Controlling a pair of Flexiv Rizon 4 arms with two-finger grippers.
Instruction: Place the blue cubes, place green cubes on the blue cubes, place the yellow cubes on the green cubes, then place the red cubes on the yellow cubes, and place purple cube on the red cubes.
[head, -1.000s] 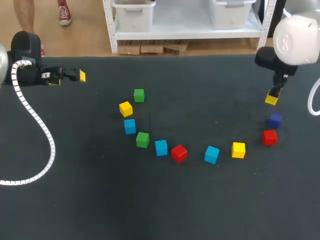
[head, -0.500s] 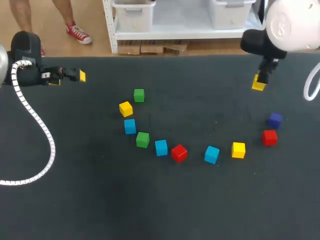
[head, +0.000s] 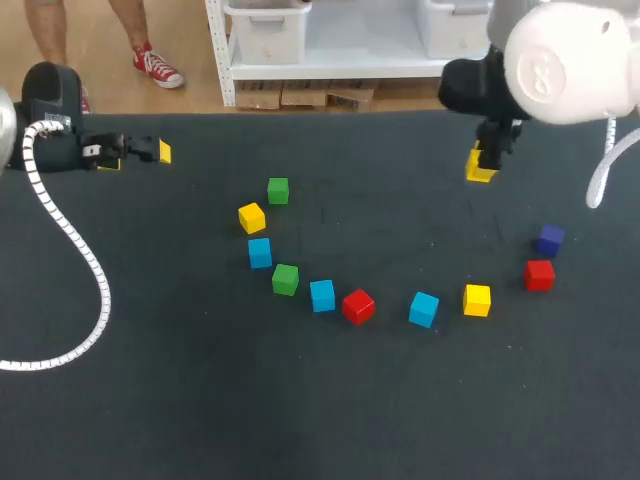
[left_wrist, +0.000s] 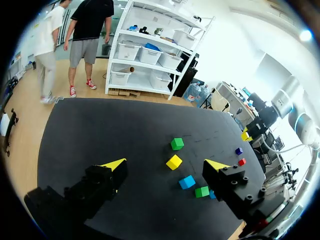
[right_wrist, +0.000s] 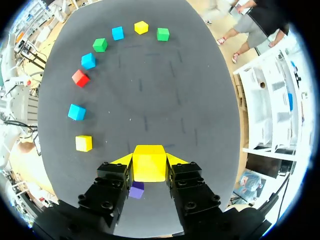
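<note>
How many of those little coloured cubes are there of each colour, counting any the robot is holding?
Blue cubes: 3
Green cubes: 2
Yellow cubes: 3, one held in the right gripper
Red cubes: 2
Purple cube: 1
Total: 11

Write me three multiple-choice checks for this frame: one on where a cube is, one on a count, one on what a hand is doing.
1. Where on the table is the purple cube?
A. in the middle
B. on the right side, next to a red cube
C. at the far left

2. How many blue cubes lie on the table?
A. two
B. five
C. three

3. What is the state of the right hand?
A. shut on a yellow cube
B. open and empty
C. shut on a red cube

Key:
1 B: the head view shows it just behind the red cube on the right.
2 C: three blue cubes sit along the arc.
3 A: the right wrist view shows the yellow cube held between both fingers.
</note>
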